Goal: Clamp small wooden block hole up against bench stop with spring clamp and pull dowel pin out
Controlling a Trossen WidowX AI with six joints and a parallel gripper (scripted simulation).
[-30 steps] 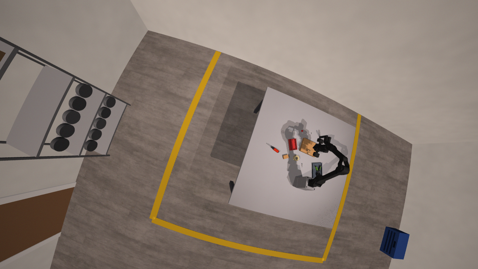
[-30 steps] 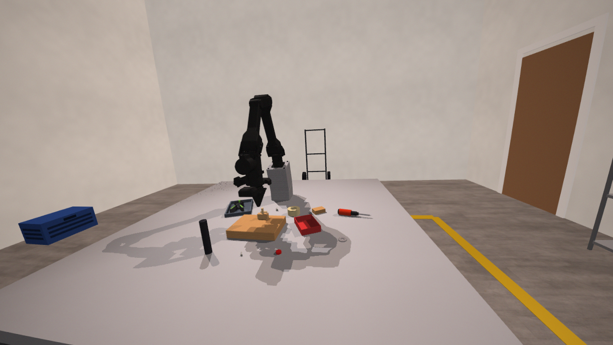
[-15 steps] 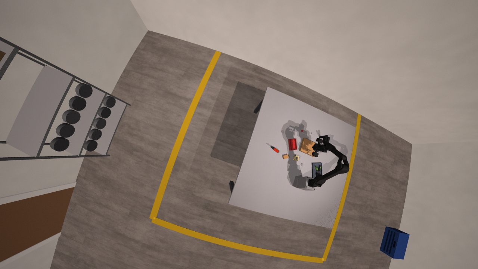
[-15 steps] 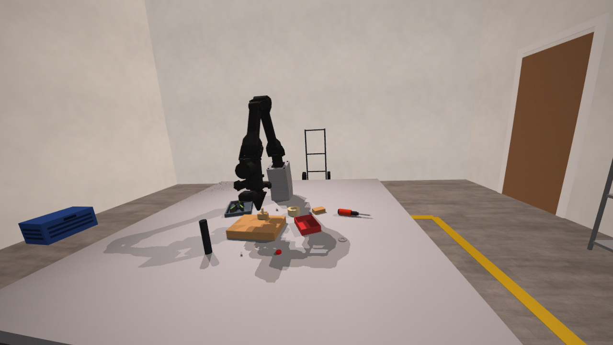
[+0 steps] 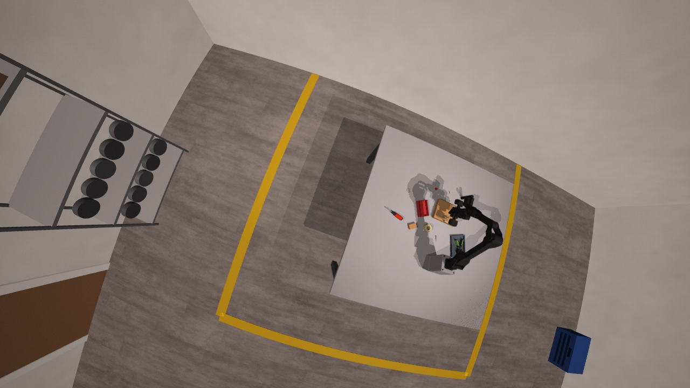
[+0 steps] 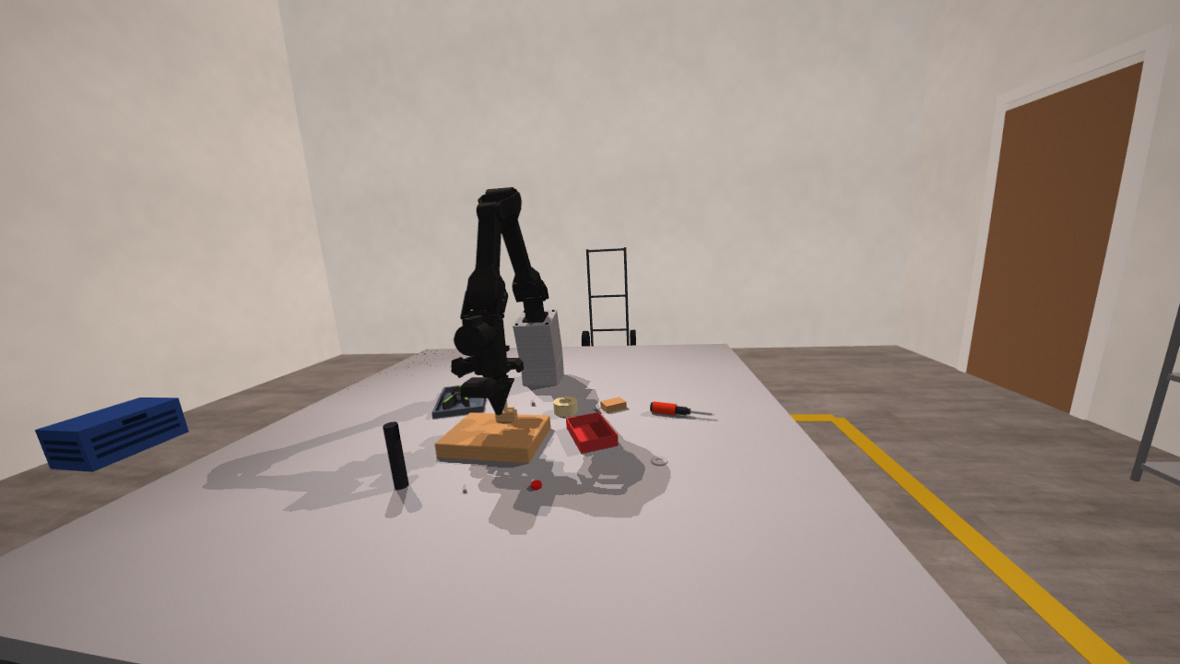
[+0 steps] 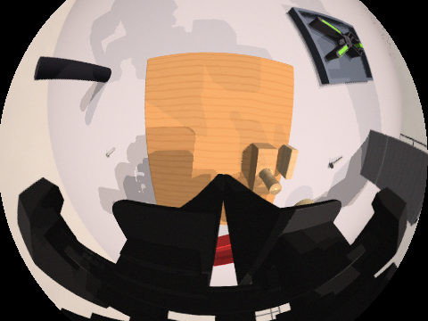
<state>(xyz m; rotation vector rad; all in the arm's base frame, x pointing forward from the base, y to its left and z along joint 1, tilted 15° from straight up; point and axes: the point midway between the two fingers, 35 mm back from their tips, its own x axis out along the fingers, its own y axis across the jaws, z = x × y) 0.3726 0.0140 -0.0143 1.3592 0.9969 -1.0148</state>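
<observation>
While the gripper (image 7: pixel 223 199) hangs pinched shut on nothing above the board (image 7: pixel 196 102), the small wooden block (image 7: pixel 260 162) lies just ahead and to its right, a small gap short of the bench stop (image 7: pixel 289 162), dowel pin (image 7: pixel 269 180) pointing back toward the fingers.

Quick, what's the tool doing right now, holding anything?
Tool: closed, holding nothing, low over the board beside the small block.

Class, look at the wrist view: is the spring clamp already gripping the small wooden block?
No: the green-handled spring clamp lies in its grey tray, far from the small wooden block.
</observation>
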